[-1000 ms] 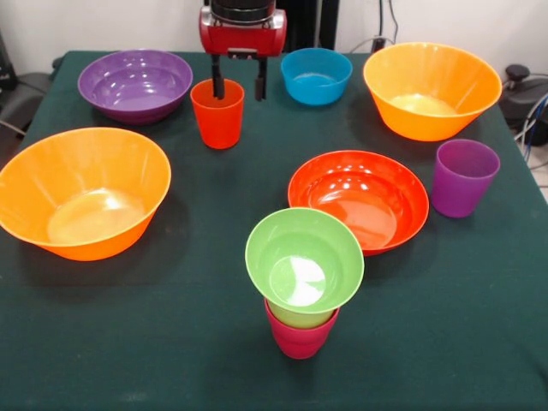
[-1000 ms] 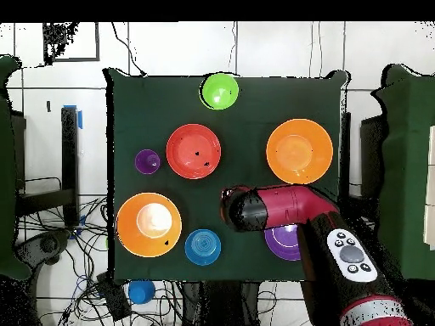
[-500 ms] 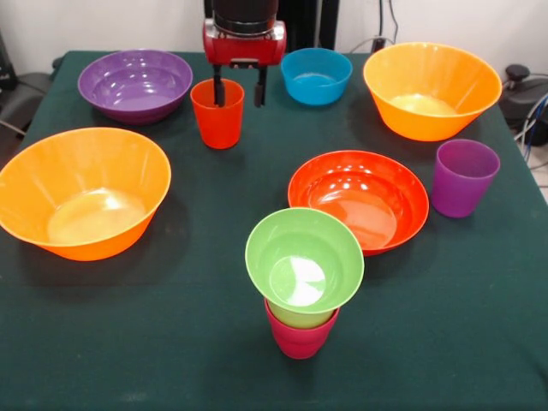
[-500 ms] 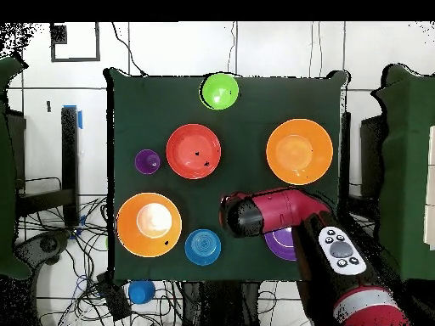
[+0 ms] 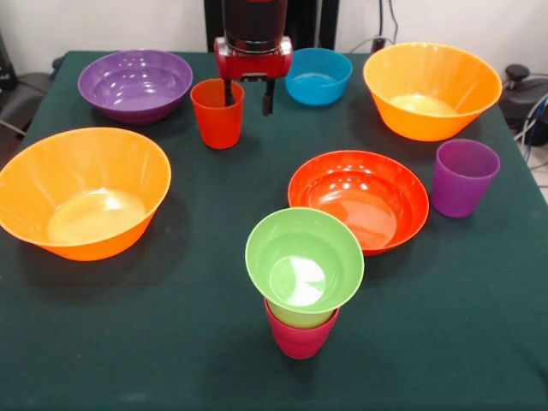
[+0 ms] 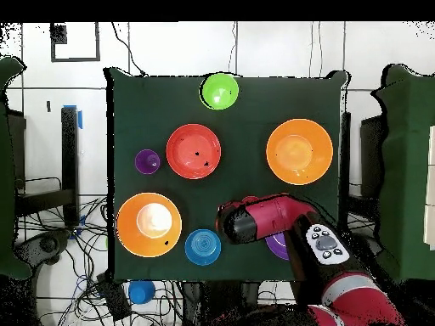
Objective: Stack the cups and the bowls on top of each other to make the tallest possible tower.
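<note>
I read this as the pick-up step for the orange-red cup [image 5: 217, 113], not yet gripped. My end effector [image 5: 248, 99] hangs at about 12 o'clock on the tabletop [image 5: 197, 360] in the front view, fingers spread and holding nothing; one finger [image 5: 229, 92] sits at the cup's right rim, the other [image 5: 268, 99] stands clear beside it. Whether the near finger is inside the cup or just behind it I cannot tell.

Next I judge I must straddle the cup wall, close, lift, and carry it toward 6 o'clock, where the tower [image 5: 301, 295] stands: a crimson cup [image 5: 300, 338] with a lime green piece tilted in it. That lean could make seating awkward.

The orange-red cup is upright, smooth, glossy, mouth up, empty as far as I can see. The purple cup [image 5: 463, 177] waits at 3 o'clock.
</note>
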Available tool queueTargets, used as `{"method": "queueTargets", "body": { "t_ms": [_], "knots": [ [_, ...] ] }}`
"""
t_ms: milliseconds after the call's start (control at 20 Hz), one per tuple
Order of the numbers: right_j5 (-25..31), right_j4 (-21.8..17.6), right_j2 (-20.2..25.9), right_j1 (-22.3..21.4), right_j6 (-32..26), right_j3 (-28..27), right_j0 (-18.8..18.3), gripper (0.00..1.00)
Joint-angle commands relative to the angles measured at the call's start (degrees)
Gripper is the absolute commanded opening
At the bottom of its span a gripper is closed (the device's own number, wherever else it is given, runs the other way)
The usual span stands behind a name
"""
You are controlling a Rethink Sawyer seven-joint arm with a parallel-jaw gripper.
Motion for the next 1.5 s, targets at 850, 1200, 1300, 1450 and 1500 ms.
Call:
{"method": "queueTargets", "body": {
  "t_ms": [850, 1200, 1300, 1450, 1500],
  "knots": [
    [-2.9, -1.9, 1.2, 2.3, 0.8, -3.5, 0.9, 0.00],
    [-2.9, -0.5, 1.9, 0.1, 1.6, -2.3, 0.8, 0.00],
    [-2.8, 0.3, 1.5, -2.1, 2.9, -1.3, 1.7, 0.00],
    [-0.7, 1.9, 0.9, -5.3, 3.9, -0.1, 2.7, 0.00],
    [0.2, 2.5, 0.6, -6.2, 4.3, 0.4, 3.0, 0.00]
  ]
}}
